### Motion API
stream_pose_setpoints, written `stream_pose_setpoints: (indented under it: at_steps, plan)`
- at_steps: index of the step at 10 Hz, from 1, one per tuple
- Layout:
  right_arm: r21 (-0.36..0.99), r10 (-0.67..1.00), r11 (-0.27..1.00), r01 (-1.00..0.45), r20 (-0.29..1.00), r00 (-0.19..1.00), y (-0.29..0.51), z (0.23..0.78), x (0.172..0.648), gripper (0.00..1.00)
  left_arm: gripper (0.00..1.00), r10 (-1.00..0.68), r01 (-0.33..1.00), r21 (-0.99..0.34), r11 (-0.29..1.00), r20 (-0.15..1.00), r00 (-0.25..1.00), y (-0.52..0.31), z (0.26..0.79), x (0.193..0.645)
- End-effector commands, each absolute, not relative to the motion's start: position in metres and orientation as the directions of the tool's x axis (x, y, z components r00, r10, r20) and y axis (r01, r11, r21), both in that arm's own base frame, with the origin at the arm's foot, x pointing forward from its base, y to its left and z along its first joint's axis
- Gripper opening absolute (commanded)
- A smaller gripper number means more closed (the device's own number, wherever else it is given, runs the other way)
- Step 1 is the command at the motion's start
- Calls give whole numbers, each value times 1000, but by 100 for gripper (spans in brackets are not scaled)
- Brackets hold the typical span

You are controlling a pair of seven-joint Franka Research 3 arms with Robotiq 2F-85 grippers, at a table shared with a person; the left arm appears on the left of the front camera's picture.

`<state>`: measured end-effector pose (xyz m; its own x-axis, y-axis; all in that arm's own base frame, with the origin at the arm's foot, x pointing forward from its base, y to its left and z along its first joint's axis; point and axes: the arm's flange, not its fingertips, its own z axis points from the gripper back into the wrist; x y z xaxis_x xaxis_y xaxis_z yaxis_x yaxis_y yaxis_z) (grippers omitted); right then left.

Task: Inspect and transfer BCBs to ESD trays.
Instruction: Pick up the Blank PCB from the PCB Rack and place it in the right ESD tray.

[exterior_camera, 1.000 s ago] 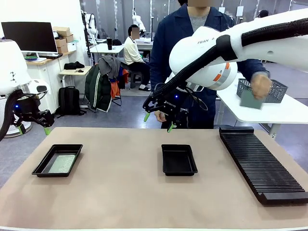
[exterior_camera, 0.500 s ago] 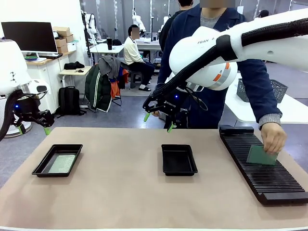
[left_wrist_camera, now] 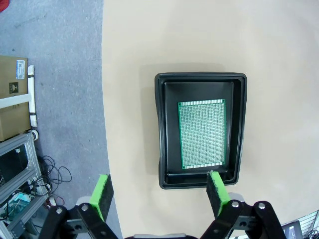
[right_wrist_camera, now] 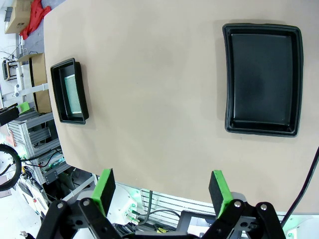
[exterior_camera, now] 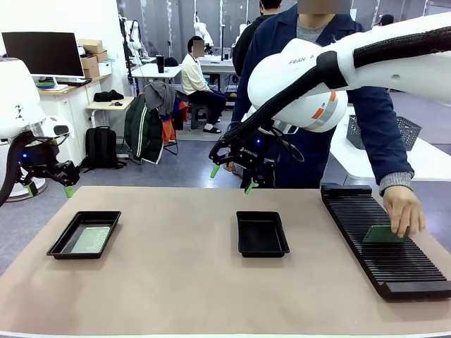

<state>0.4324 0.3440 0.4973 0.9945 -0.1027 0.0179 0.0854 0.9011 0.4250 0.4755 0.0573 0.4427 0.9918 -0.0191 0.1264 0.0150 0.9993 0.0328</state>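
One ESD tray [exterior_camera: 58, 246] lies at the table's left with a pale-green BCB [exterior_camera: 93, 239] flat inside it. In the left wrist view that tray [left_wrist_camera: 159, 129] and its BCB [left_wrist_camera: 202, 133] lie above my open left gripper [left_wrist_camera: 158, 194]. The left gripper [exterior_camera: 49, 189] hovers off the table's left edge. A second ESD tray [exterior_camera: 262, 248] sits empty mid-table, with my open right gripper [exterior_camera: 232, 179] raised behind it. In the right wrist view this tray [right_wrist_camera: 227, 79] is at the upper right and the loaded tray [right_wrist_camera: 56, 94] at the left, above the gripper [right_wrist_camera: 162, 191]. A person's hand [exterior_camera: 403, 210] presses another BCB [exterior_camera: 382, 235] onto the rack.
A long black slotted rack [exterior_camera: 373, 264] runs along the table's right side. The person in a dark blue coat stands behind the far edge, reaching over the rack. Bare beige mat lies between the two trays and in front of them.
The person's hand has brought the green board down to the rack and laid it lower and flatter there. Both arms and both trays have stayed still.
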Motion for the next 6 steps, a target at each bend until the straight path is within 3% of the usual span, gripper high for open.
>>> stream_pose_setpoints:
  at_steps: [1,6]
  plan:
    - [424,-103,901,86,17,995,344,497,432,100,100,-19,15,33,999,124,992,57,442,475]
    - [424,-103,901,86,17,995,344,497,432,100,100,-19,15,33,999,124,992,57,442,475]
